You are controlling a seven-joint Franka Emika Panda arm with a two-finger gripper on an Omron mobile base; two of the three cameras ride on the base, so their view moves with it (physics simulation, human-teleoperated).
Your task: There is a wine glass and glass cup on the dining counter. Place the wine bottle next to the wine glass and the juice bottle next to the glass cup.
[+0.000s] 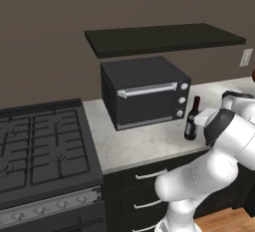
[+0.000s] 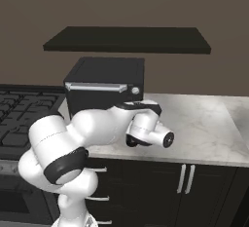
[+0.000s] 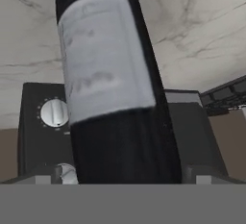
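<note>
The gripper's jaws stand spread wide, gripping nothing, with the wine bottle (image 3: 113, 88) close up between them in the hand view, its pale label facing the camera. In the left base view the wine bottle (image 1: 191, 119) stands upright on the marbled wall counter (image 1: 139, 144), at about 3 o'clock of the black toaster oven (image 1: 144, 91) and just beside its knobs. The black stove (image 1: 42, 151) lies at 9 o'clock of the oven.

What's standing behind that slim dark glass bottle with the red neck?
Behind the slim dark wine bottle on the marbled counter stands a black toaster oven with pale round knobs. The bottle and the robot's arm cover part of the oven's front.
</note>
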